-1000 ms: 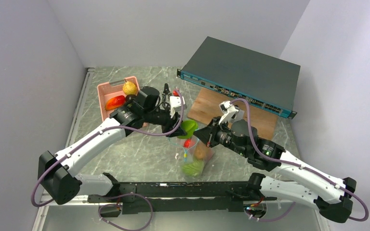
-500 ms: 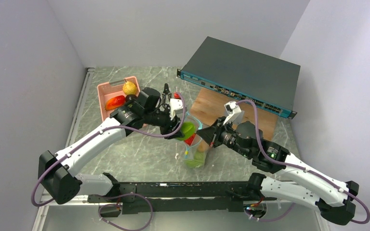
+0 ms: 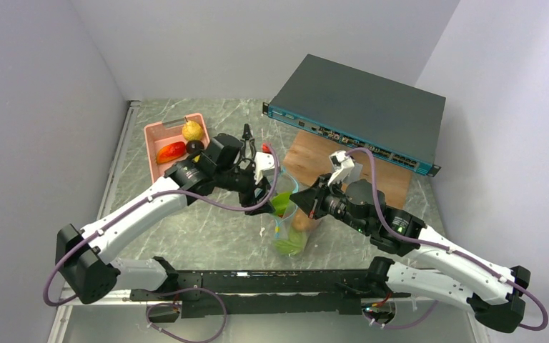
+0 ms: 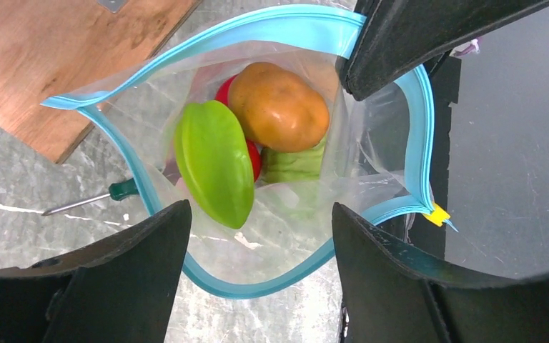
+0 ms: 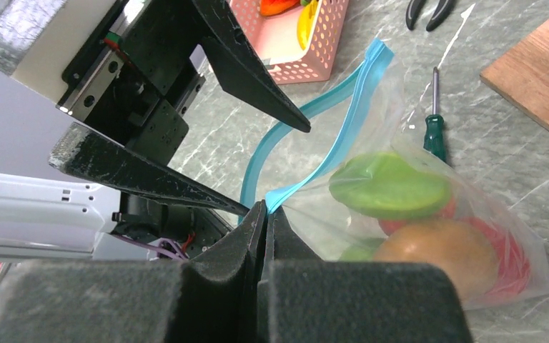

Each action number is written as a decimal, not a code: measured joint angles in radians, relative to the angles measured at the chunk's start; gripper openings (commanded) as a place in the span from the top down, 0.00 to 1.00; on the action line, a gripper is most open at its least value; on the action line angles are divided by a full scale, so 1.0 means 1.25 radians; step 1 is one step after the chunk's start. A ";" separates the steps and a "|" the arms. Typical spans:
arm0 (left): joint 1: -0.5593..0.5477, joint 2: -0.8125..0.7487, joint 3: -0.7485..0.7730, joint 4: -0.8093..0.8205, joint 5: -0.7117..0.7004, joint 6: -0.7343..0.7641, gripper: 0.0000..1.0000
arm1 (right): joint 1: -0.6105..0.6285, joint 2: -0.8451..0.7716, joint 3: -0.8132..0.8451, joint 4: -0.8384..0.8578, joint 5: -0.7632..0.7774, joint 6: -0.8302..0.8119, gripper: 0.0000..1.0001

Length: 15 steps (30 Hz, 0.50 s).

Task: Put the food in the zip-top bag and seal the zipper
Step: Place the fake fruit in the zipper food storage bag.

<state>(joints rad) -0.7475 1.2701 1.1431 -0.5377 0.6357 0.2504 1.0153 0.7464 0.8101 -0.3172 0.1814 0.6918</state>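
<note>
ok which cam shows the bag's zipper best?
Left wrist: it looks down into the zip-top bag, so nearly all of the zipper shows as an open teal loop. Right wrist shows both sides of the loop, pinched at one point in the right hand. Top external shows barely a sliver between the arms.

Left fingers point(image 4: 114, 286) apart; right fingers point(image 5: 232, 246) together.

overhead wide; wrist views close, sharing bag point(image 4: 297, 209)

No writing, label or number is legible on anything in view.
</note>
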 measured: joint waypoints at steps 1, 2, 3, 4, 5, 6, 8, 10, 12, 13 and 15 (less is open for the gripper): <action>0.000 -0.004 0.000 0.001 -0.007 0.000 0.22 | 0.000 0.000 0.000 0.000 0.000 0.000 1.00; 0.000 -0.010 -0.001 0.002 -0.012 0.000 0.22 | 0.000 0.000 0.000 0.000 0.000 0.000 1.00; 0.000 -0.018 -0.003 0.006 -0.019 0.000 0.22 | 0.000 0.000 -0.001 0.000 0.000 0.000 1.00; 0.000 -0.030 -0.008 0.011 -0.027 0.000 0.22 | 0.000 0.000 -0.002 0.000 0.000 0.000 1.00; 0.000 -0.045 -0.014 0.016 -0.037 0.000 0.22 | 0.000 0.000 -0.002 0.000 0.000 0.000 1.00; 0.000 -0.061 -0.020 0.022 -0.048 0.000 0.21 | 0.000 0.000 -0.003 0.000 0.000 0.000 1.00; 0.000 -0.094 -0.034 0.036 -0.069 0.000 0.21 | 0.000 0.000 -0.003 0.000 0.000 0.000 1.00; 0.000 -0.131 -0.052 0.057 -0.098 0.000 0.21 | 0.000 0.000 -0.003 0.000 0.000 0.000 1.00; 0.000 -0.162 -0.070 0.079 -0.129 -0.001 0.21 | 0.000 0.000 -0.003 0.000 -0.001 0.000 1.00; 0.000 -0.175 -0.079 0.088 -0.141 -0.001 0.21 | 0.000 -0.001 -0.004 0.001 -0.002 0.001 1.00; 0.000 -0.208 -0.102 0.114 -0.182 -0.002 0.19 | 0.000 -0.003 -0.007 0.002 -0.003 0.001 1.00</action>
<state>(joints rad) -0.7479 1.0100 1.0161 -0.3958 0.4080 0.2485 1.0153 0.7425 0.8013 -0.3141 0.1776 0.6926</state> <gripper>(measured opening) 0.791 0.010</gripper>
